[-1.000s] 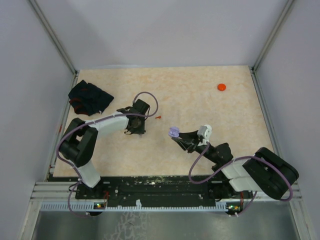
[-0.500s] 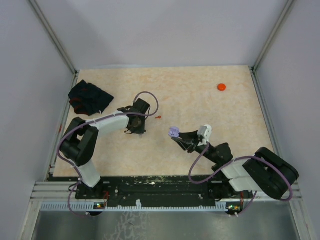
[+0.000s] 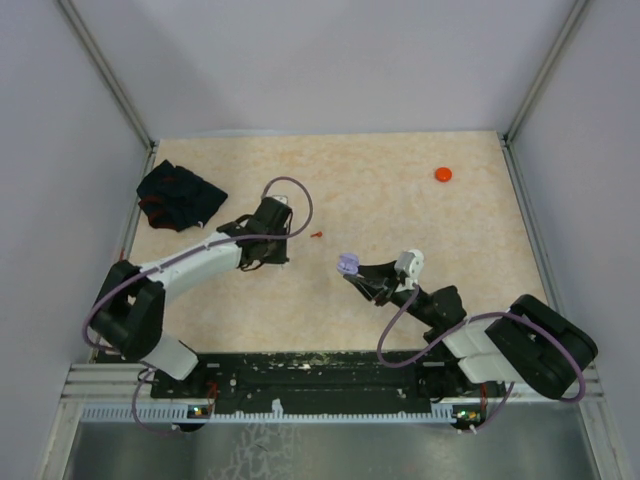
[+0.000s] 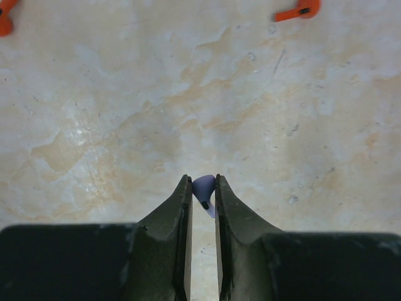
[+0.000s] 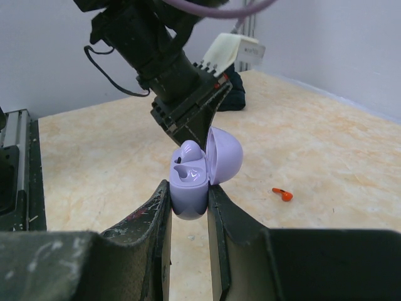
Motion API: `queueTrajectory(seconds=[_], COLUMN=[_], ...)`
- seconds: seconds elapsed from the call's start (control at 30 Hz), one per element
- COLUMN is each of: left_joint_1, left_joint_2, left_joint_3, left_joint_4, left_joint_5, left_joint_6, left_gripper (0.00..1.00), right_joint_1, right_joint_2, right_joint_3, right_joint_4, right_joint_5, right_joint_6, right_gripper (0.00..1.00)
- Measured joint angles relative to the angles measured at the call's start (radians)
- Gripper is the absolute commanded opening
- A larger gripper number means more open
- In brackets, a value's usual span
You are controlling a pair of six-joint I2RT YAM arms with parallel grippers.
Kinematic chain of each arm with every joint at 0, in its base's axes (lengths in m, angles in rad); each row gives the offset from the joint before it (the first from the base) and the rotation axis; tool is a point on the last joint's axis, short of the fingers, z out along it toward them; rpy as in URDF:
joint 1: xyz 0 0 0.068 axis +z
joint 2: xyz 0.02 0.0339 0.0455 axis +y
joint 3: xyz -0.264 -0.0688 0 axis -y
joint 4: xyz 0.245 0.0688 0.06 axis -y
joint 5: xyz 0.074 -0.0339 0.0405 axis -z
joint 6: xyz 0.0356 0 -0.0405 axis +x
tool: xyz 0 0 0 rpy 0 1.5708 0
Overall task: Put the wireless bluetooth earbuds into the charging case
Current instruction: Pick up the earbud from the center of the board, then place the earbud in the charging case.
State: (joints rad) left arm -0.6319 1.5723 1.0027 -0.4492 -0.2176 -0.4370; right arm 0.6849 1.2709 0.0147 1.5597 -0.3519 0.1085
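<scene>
Where the two arms work over the desk point(image 3: 420, 210), holdings are as follows.

- Pale purple earbud point(image 4: 204, 188): pinched at the tips of the left jaws, which are closed to a narrow slit on it. Whether it touches the desk cannot be told.
- Charging case point(image 5: 190, 185): pale purple, lid hinged open. Its lower half is gripped between the right jaws, and it is held above the desk's middle.
- Second purple earbud point(image 5: 188, 152): appears seated in the case.
- Red earbud point(image 3: 316, 234): loose on the desk, near the left jaws.
- Another red piece point(image 4: 4, 19): cut off at the frame corner.
- Black cloth point(image 3: 178, 195): far left corner.
- Red disc point(image 3: 443, 174): far right, well apart.
- Obstruction: left arm point(image 5: 156, 50) stands directly behind the open case.
</scene>
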Motion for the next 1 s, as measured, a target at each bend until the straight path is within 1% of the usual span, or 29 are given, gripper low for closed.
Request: queueTrajectory(seconds=[0.23,0.53,0.73,1.0], left_joint_1=[-0.077,-0.220,-0.336,-0.447], left_joint_2=[-0.155,-0.340,-0.401,-0.426], left_joint_3=[-0.086,-0.225,-0.271,-0.283], left_joint_4=[0.141,0.408,0.579,0.740], left_joint_5=[-0.024,-0.068,-0.109,-0.156], left_joint_6=[0.050,0.148,0.244,0.372], left_gripper=[0.15,0.13,0.13,0.13], right_joint_1=[0.000,0.000,0.000,0.000], right_joint_2=[0.000,0.000,0.001,0.002], right_joint_3=[0.000,0.000,0.000,0.000], right_joint_4=[0.000,0.000,0.000,0.000], right_joint_5=[0.002,0.011,0.013,0.024], right_joint_6=[0.000,-0.004,-0.005,-0.012], right_gripper=[0.00,0.00,0.00,0.00])
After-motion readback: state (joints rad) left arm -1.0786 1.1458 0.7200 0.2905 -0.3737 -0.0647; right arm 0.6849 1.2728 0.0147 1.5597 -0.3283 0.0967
